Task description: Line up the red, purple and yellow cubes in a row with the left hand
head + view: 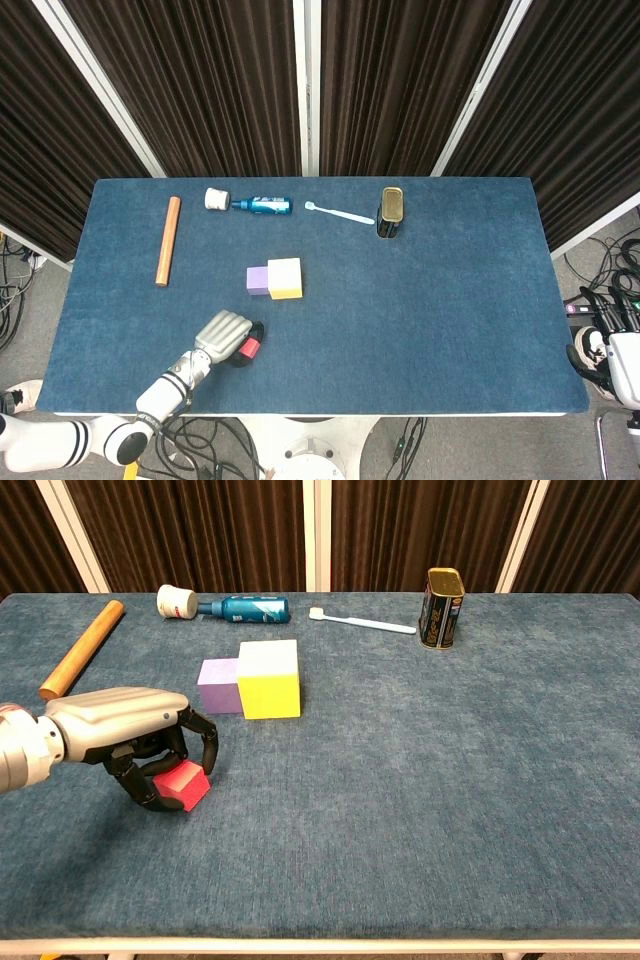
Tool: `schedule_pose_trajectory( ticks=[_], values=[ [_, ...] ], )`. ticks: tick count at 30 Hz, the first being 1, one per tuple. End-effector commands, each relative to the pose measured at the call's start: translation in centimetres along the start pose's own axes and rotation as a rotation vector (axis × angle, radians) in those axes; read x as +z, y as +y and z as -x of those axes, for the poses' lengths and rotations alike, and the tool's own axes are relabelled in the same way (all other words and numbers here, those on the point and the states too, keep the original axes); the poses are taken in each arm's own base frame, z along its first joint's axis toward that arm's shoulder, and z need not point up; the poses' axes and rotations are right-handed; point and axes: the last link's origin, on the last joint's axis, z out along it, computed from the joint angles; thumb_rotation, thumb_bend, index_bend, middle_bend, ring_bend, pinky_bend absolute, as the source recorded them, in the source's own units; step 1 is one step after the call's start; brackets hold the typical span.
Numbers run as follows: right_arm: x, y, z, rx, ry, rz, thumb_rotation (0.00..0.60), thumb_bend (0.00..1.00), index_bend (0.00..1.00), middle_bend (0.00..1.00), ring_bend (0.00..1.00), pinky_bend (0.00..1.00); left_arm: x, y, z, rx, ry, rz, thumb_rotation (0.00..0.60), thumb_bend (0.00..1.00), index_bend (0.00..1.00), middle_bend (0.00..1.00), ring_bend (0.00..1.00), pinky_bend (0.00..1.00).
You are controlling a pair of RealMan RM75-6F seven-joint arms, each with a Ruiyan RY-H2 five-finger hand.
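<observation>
left hand (130,735) | fingers curled round red cube (183,784)

Red cube (184,784): left part hidden behind left hand (135,732).
Right hand (612,362): cut off by frame edge; finger state indeterminate.
Can (441,609) label: too small to read.

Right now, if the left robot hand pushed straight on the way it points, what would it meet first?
The red cube, already between the left robot hand's fingers. Past it the table looks free, though depth is unclear.
</observation>
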Motion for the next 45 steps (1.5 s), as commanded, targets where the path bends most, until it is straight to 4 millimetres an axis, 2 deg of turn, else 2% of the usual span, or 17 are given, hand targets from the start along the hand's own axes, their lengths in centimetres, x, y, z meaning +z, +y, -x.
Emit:
schedule_pose_trajectory(
  ticks=[1, 12, 17, 21, 27, 34, 45],
  values=[
    [0.0, 0.0, 0.0, 0.000, -0.001, -0.001, 0.600, 0.24, 0.08, 0.16, 0.02, 0.16, -0.1, -0.1, 0.0, -0.011, 0.010, -0.011, 0.600, 0.30, 0.53, 0.96, 0.98, 1.00],
    [0.1, 0.0, 0.1, 0.004, -0.002, -0.008, 0.600, 0.24, 0.08, 0.16, 0.02, 0.16, -1.2, -1.1, -1.5, -0.049, 0.058, -0.042, 0.600, 0.31, 0.54, 0.96, 0.98, 1.00],
    [0.1, 0.0, 0.0, 0.003, 0.002, -0.010, 0.600, 0.24, 0.08, 0.16, 0.02, 0.16, -1.7, -2.6, -2.9, -0.062, 0.102, -0.105, 0.600, 0.31, 0.54, 0.96, 0.98, 1.00],
    [0.2, 0.0, 0.1, 0.005, -0.003, -0.013, 0.600, 0.24, 0.08, 0.16, 0.02, 0.16, -1.4, -4.2, -4.2, -0.094, 0.127, -0.177, 0.600, 0.31, 0.54, 0.96, 0.98, 1.00],
    [0.2, -0.2, 0.2, 0.008, -0.003, -0.021, 0.600, 0.24, 0.08, 0.16, 0.02, 0.16, 0.7, -5.6, -5.8, -0.112, 0.131, -0.267, 0.600, 0.31, 0.54, 0.95, 0.98, 1.00],
    [0.0, -0.2, 0.1, 0.006, -0.003, -0.018, 0.600, 0.24, 0.08, 0.16, 0.02, 0.16, 3.6, -5.7, -7.0, -0.122, 0.130, -0.334, 0.600, 0.31, 0.54, 0.95, 0.98, 1.00],
    [-0.2, 0.0, 0.0, 0.004, 0.000, -0.006, 0.600, 0.24, 0.08, 0.16, 0.02, 0.16, 6.4, -5.4, -6.8, -0.118, 0.096, -0.408, 0.600, 0.31, 0.53, 0.95, 0.98, 1.00]
  ],
)
